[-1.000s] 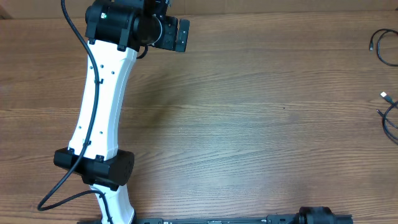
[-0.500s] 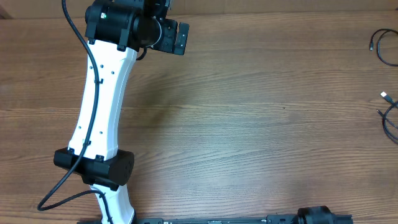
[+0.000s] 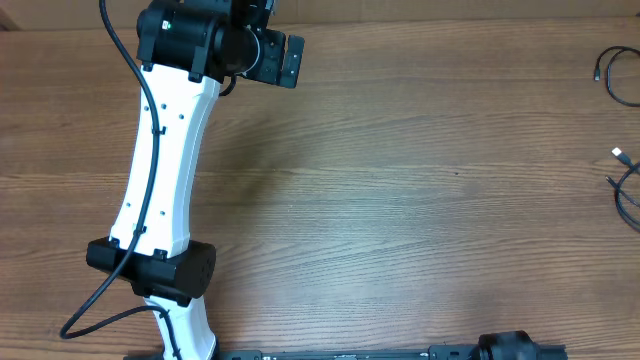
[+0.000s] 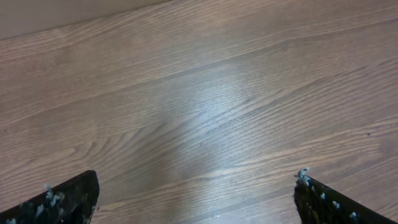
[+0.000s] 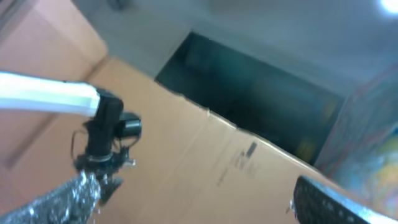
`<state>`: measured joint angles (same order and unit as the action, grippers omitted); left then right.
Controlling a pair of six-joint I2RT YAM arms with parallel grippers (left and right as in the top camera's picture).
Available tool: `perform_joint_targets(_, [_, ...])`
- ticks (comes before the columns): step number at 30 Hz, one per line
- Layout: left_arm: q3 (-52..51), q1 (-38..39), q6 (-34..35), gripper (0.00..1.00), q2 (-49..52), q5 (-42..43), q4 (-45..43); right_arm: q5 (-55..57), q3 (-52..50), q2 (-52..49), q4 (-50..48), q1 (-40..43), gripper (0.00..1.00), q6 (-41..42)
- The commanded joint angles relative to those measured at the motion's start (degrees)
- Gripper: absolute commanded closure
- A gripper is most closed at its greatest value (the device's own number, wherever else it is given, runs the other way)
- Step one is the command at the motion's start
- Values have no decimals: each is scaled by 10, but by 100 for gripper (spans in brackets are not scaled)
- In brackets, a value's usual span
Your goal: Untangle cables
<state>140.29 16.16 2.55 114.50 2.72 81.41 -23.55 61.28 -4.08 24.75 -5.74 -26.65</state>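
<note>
Black cables lie at the far right edge of the table in the overhead view: one loop [image 3: 618, 75] at the upper right and another cable [image 3: 626, 190] with a light plug below it, both cut off by the frame. My left gripper [image 3: 290, 58] is over the table's back, left of centre, far from the cables; in the left wrist view its fingers [image 4: 196, 199] are wide apart over bare wood, holding nothing. My right gripper [image 5: 196, 199] shows open in the right wrist view, pointing away from the table; only the right arm's base [image 3: 520, 348] shows in the overhead view.
The left arm's white link [image 3: 160, 170] stretches from the front edge to the back left. A brown cardboard box [image 5: 205, 168] and a white arm on a black mount [image 5: 106, 124] show in the right wrist view. The wooden table [image 3: 400, 200] spans the overhead view.
</note>
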Motion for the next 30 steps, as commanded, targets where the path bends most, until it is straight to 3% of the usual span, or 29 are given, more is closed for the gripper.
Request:
perform_joint_targets(1, [4, 4, -13, 0, 2, -4, 4, 28, -103, -2, -118, -3, 0, 53])
perform_joint_targets(8, [4, 4, -29, 0, 2, -4, 3, 103, -329, -2, -433, -3, 0, 134])
perform_joint_targets(12, [4, 4, -35, 0, 2, -4, 0, 139, -445, -2, -547, -3, 0, 134])
perform_joint_targets(19, [4, 4, -35, 0, 2, -4, 3, 160, -535, -2, -553, -3, 0, 169])
perform_joint_targets(30, [4, 4, -39, 0, 2, -6, 15, 160, -558, -2, -390, -3, 0, 209])
